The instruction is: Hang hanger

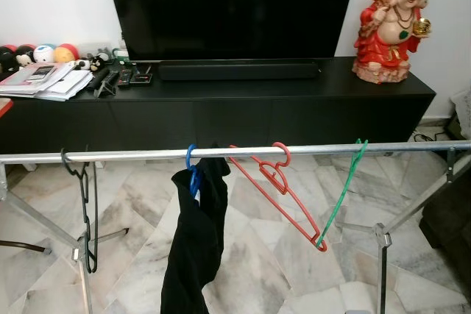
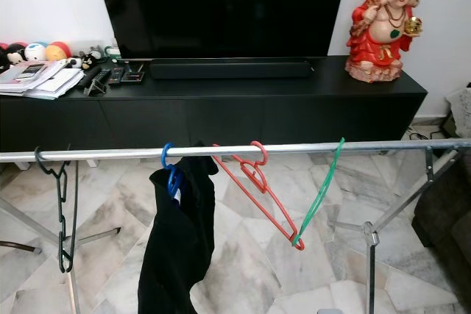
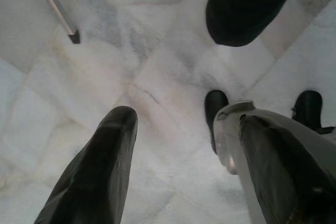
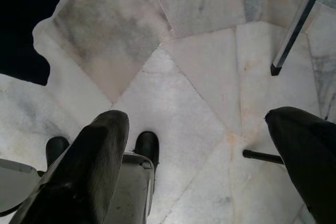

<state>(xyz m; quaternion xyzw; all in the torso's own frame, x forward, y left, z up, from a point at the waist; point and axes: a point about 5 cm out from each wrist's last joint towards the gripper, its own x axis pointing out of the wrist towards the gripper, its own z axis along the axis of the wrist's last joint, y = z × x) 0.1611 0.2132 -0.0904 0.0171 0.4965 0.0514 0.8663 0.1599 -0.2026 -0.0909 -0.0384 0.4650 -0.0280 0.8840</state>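
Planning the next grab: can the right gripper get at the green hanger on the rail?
Probably yes. The right gripper hangs open over bare marble floor, and the green hanger hangs at the rail's right end with nothing in front, though its bottom tangles with the red hanger.

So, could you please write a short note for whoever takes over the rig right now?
Left gripper: open, empty, hanging over the floor.
Right gripper: open, empty, likewise.
On the rail: black hanger, blue hanger carrying a black garment, red hanger, green hanger.
Done: all four visible hangers hang on the rail.
Left: nothing held; check whether any hanger remains.
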